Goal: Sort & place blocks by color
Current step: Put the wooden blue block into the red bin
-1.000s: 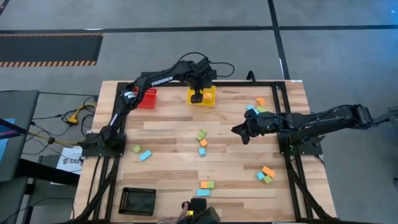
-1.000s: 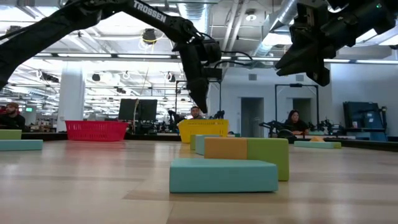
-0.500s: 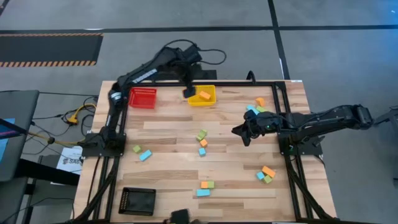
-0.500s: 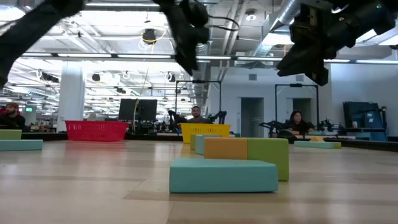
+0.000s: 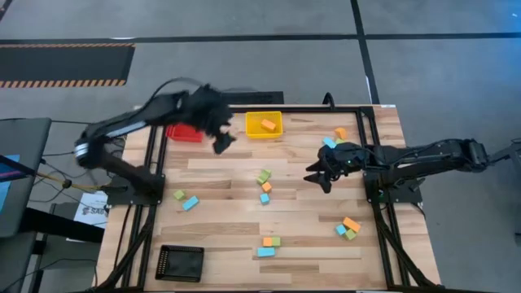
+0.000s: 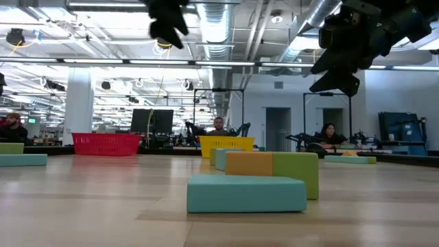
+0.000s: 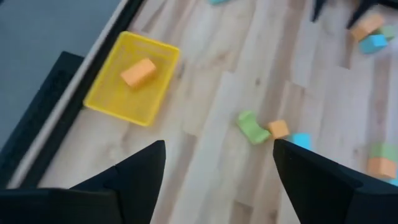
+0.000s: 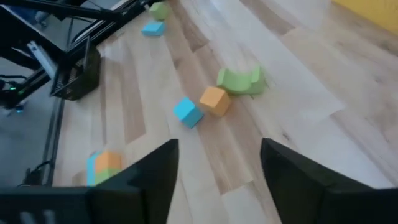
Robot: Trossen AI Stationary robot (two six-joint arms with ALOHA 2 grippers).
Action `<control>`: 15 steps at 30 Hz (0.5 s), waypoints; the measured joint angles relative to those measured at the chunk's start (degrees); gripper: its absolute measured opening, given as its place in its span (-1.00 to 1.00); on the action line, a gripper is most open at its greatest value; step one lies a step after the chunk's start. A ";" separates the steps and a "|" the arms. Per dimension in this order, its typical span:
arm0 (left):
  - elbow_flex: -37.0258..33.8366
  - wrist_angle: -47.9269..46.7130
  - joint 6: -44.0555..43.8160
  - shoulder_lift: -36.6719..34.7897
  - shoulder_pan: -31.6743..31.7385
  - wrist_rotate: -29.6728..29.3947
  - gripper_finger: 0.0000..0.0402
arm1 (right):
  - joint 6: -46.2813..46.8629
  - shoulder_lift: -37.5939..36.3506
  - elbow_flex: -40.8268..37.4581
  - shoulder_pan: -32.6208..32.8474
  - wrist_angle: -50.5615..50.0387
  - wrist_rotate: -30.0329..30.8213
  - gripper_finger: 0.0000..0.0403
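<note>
One orange block (image 5: 268,124) now lies in the yellow tray (image 5: 254,132) at the far edge, and the left gripper (image 5: 221,143) has swung away from it, back over the table between the red tray (image 5: 181,133) and the yellow one — that drop looks finished. Its fingers stand well apart in the left wrist view, holding nothing. The right gripper (image 5: 319,173), which hung narrowed a second ago, has spread its fingers wide and hovers empty, aimed at the middle cluster: a curved green block (image 8: 241,79), an orange cube (image 8: 214,100) and a blue cube (image 8: 187,112) lying close together, probably its next pick. Other blocks remain scattered near every edge, so most of the sorting is left. They look matte, soft-cornered and solid; the trays are fine mesh, the tabletop (image 5: 220,212) pale banded wood.
</note>
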 joint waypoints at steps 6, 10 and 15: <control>-20.83 14.16 -8.16 -14.75 -9.84 -6.76 0.37 | 2.36 0.00 0.00 2.81 0.64 -5.11 0.31; -31.54 21.17 -16.89 -20.47 -16.57 -7.61 0.36 | 7.87 0.00 0.00 7.13 1.69 -5.17 0.30; -38.80 22.99 -25.49 -22.35 -24.76 -10.79 0.36 | 15.17 0.00 0.00 14.84 6.76 -5.57 0.29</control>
